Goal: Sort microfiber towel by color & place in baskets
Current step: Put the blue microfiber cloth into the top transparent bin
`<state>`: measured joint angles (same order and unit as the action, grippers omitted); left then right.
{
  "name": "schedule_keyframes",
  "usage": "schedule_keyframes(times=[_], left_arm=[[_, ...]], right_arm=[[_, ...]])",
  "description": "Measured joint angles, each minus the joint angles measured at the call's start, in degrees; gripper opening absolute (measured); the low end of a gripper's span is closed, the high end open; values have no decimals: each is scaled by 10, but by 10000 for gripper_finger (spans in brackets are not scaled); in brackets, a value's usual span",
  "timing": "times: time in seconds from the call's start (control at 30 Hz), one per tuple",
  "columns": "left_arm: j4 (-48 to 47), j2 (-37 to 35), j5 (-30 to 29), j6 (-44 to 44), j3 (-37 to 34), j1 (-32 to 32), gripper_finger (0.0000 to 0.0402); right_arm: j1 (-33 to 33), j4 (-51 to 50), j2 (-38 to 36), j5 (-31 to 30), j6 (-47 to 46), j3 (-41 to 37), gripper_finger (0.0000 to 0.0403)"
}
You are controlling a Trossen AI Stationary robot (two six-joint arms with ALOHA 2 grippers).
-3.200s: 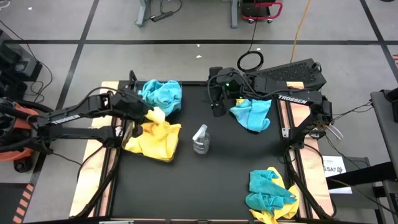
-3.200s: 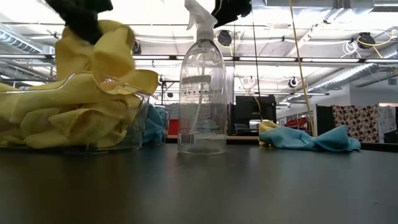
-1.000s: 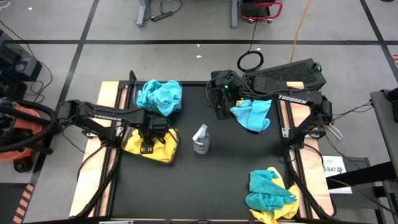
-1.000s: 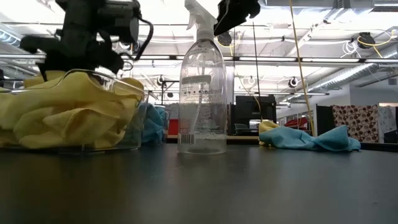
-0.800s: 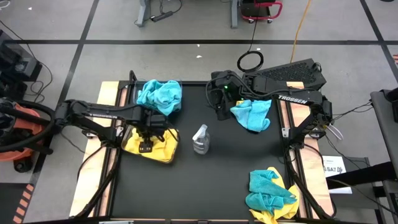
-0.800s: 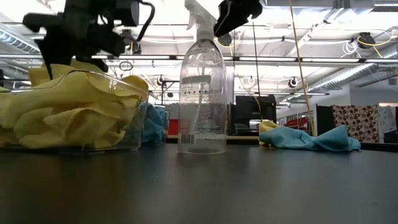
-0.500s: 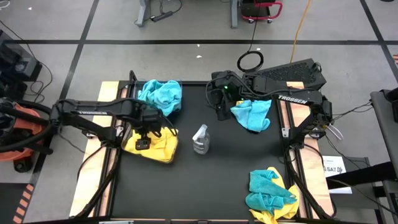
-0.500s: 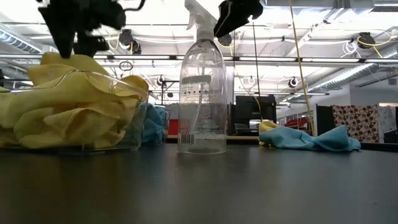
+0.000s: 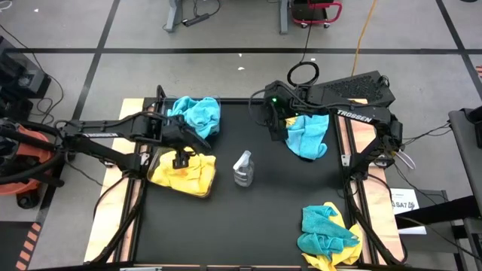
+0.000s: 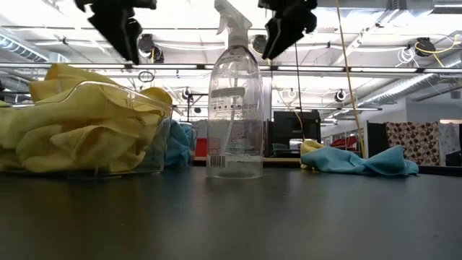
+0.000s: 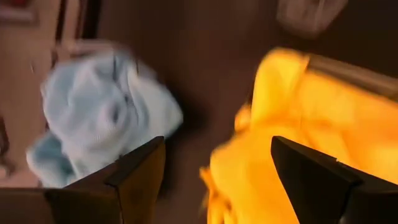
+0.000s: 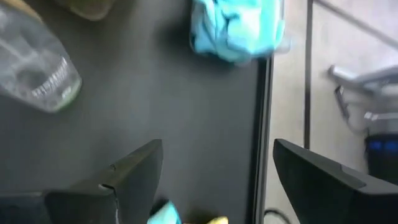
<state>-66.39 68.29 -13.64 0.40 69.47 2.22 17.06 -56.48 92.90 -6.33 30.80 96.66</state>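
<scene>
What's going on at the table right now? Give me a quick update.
Left gripper jaws open, empty, above yellow towels basket. Right gripper open beside loose teal towel. Spray bottle mid-table.

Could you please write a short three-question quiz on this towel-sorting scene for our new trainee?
1. True or false: the left tool is holding a yellow towel.
2. What stands upright on the table between the basket of yellow towels and the loose blue towel near the right tool?
3. The pile at the table's near right corner holds: A) only yellow towels, B) blue and yellow towels, C) a spray bottle.

Key
1. False: its fingers are open and empty, above the basket.
2. The clear spray bottle.
3. B.
</scene>
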Motion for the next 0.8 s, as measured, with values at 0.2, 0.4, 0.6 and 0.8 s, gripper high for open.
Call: schedule_keyframes(times=[0.2,0.4,0.6,0.8], left_arm=[[130,0,-1,52,0,0,299],[242,0,13,112,-16,0,299],[312,5,56,140,-48,0,299],[366,6,105,151,-83,0,299]], right_arm=[[35,-68,0,4,-22,0,298],[71,-126,0,7,-53,-23,298],[101,-146,0,34,-77,-102,298],[125,-121,0,33,-85,-208,298]])
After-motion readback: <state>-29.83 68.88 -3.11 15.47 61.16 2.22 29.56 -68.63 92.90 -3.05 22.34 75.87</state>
